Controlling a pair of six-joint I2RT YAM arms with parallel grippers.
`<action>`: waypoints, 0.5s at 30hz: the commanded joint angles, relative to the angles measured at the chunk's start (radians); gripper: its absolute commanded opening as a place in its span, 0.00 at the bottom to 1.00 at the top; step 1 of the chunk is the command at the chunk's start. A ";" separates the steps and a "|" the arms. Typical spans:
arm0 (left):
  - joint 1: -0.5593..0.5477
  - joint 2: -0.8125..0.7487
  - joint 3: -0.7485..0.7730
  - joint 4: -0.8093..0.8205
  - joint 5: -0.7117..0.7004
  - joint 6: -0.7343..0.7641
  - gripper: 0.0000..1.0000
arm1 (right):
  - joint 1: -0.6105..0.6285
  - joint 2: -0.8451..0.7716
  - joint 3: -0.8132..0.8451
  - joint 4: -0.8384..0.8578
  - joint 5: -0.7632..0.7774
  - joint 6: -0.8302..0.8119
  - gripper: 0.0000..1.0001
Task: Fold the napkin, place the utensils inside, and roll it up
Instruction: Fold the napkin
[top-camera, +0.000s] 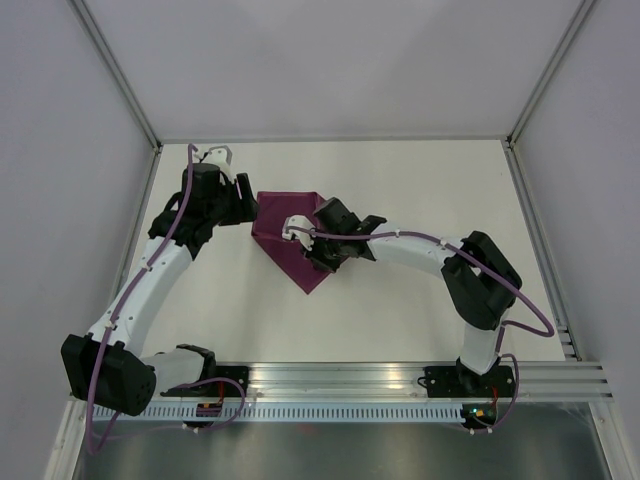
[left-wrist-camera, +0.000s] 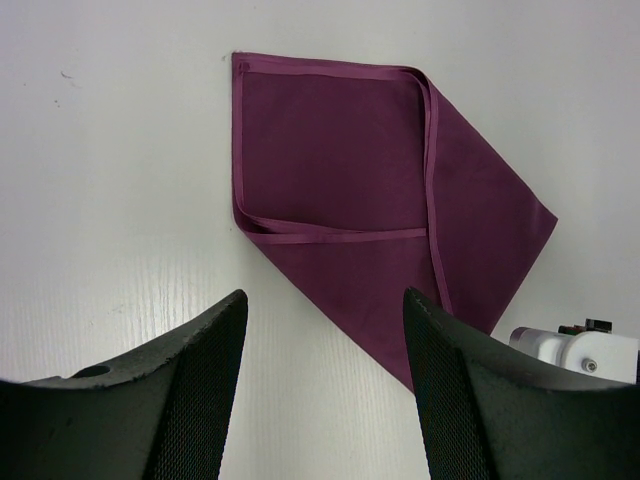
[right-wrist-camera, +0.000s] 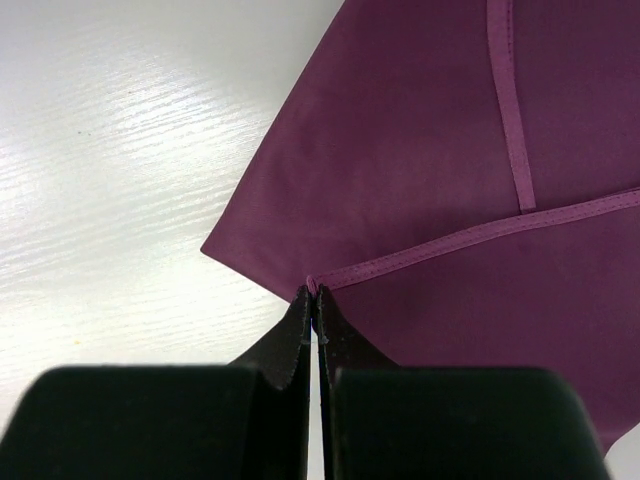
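Right end effector (right-wrist-camera: 313, 293) was pinched shut on a hemmed corner of the napkin (right-wrist-camera: 420, 150), cloth lying ahead of it; left end effector (left-wrist-camera: 325, 298) sat open just off the napkin's edge.

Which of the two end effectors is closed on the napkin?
The right end effector, its fingers pressed together on a hemmed corner of the napkin. The left end effector stands open and holds nothing.

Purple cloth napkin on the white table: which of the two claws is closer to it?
The right. The right gripper is shut on a hemmed edge of the dark magenta-purple cloth napkin, touching it. The left gripper hangs open beside the napkin's left edge, not touching.
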 joint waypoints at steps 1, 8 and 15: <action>0.005 -0.001 -0.007 0.026 0.018 -0.009 0.69 | 0.015 0.009 -0.011 0.018 0.010 -0.017 0.01; 0.005 0.005 -0.019 0.035 0.044 -0.012 0.69 | 0.032 0.041 -0.017 0.030 0.012 -0.017 0.02; 0.004 0.010 -0.030 0.043 0.046 -0.012 0.69 | 0.044 0.066 -0.012 0.037 0.009 -0.007 0.08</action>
